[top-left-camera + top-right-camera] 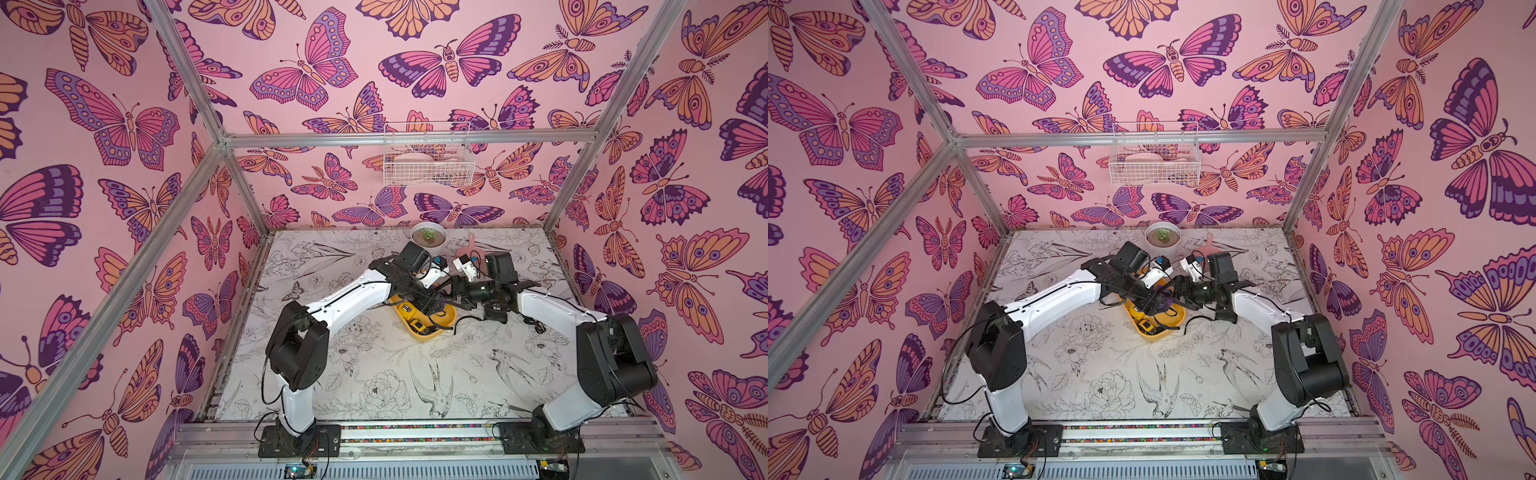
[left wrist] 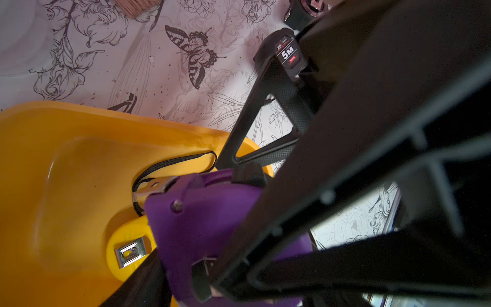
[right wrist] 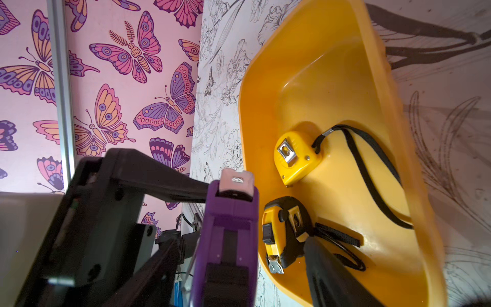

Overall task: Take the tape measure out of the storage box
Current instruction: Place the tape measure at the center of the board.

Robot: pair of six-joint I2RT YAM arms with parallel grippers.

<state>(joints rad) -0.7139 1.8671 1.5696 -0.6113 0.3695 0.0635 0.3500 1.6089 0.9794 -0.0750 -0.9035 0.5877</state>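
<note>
Floral-print white tabletop. Mid-table: mustard-yellow plastic storage box. Purple plastic tape measure held above it, clamped in left gripper. Right gripper alongside, grip unclear. Far: white succulent pot, white wire basket on pink butterfly wallpaper.

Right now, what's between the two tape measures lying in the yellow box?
Just bare storage box floor, between the yellow tape measure and the black-and-yellow one, in the right wrist view.
</note>
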